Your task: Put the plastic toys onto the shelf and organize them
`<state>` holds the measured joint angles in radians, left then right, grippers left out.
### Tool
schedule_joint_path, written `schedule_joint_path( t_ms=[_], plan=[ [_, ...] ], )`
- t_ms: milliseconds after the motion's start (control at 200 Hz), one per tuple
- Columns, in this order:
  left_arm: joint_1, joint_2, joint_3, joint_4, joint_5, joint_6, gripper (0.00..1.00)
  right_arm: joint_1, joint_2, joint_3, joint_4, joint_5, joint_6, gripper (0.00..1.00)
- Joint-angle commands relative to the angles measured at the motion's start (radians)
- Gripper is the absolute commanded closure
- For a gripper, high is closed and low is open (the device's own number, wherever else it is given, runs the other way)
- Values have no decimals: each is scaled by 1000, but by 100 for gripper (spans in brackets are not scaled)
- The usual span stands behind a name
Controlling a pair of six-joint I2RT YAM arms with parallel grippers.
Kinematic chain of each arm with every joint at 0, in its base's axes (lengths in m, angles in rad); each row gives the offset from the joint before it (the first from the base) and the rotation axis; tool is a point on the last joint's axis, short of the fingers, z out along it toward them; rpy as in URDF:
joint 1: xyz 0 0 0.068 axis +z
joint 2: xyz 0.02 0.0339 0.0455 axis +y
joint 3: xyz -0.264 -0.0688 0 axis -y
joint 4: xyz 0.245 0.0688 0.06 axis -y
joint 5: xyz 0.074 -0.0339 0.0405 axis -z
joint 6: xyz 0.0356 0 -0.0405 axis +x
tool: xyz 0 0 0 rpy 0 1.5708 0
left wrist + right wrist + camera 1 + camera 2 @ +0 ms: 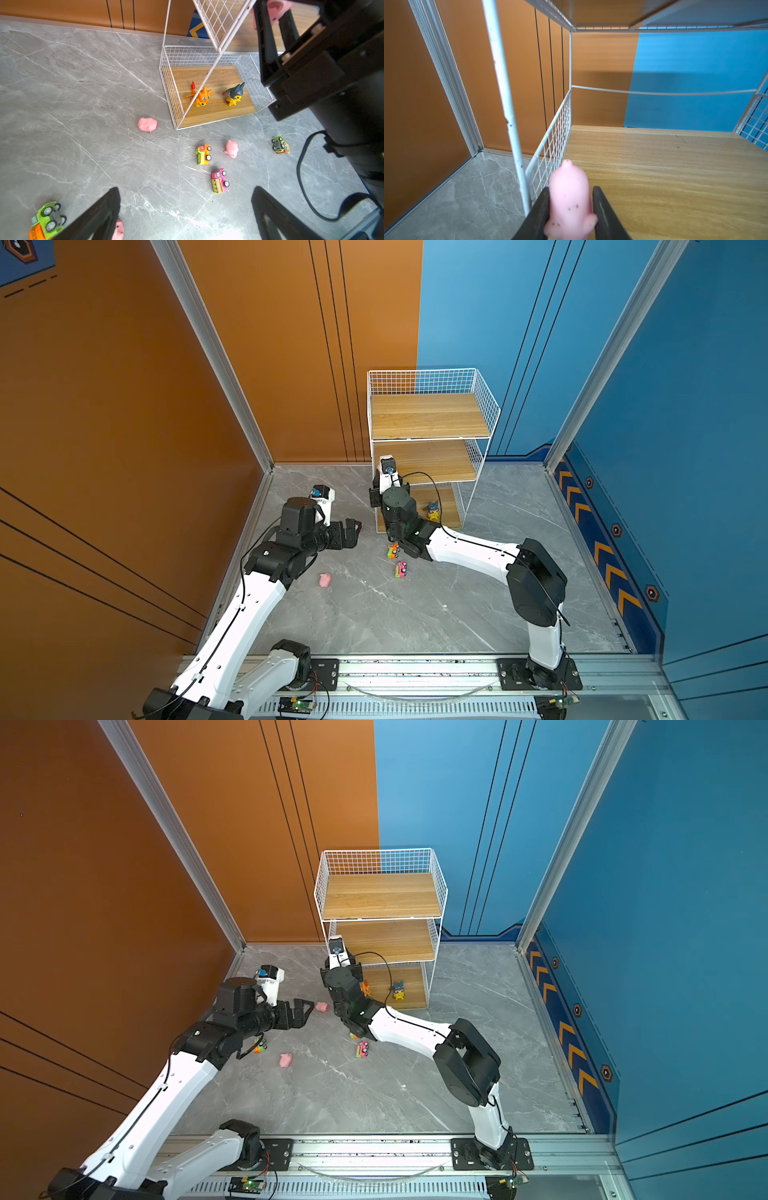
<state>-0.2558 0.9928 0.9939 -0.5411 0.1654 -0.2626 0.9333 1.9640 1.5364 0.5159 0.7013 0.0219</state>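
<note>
My right gripper is shut on a pink pig, held just over the front left corner of the shelf's middle board. My left gripper is open and empty above the floor, left of the shelf. A second pig lies just beyond its fingertips. Another pig lies nearer the front, and one more sits beside an orange-and-green car. A pink car, a green car and a green-and-orange car lie on the floor.
An orange flame-tailed figure and a blue-and-yellow figure stand on the shelf's bottom board. The top board is bare. White wire grid walls close the shelf's sides and back. The right arm's cable loops in front of the shelf.
</note>
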Motion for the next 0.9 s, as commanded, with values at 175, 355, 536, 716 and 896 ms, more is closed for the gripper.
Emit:
schedule_joint_path(
  t_ms=[175,355,536,716,896],
  plan=[
    [12,-10,-17,7,23,-10,0,2,-4,27,-21,22,-20,56],
    [15,-8,-18,9,24,-12,0,2,-24,11,-20,21,-23,53],
    [17,-6,-18,9,25,-11,0,5,-78,-45,-1,19,-33,52],
    [18,-5,-20,9,20,-12,0,26,-210,-182,-8,18,-39,52],
    [19,-2,-24,9,18,-12,0,64,-389,-375,-105,25,-8,51]
  ],
)
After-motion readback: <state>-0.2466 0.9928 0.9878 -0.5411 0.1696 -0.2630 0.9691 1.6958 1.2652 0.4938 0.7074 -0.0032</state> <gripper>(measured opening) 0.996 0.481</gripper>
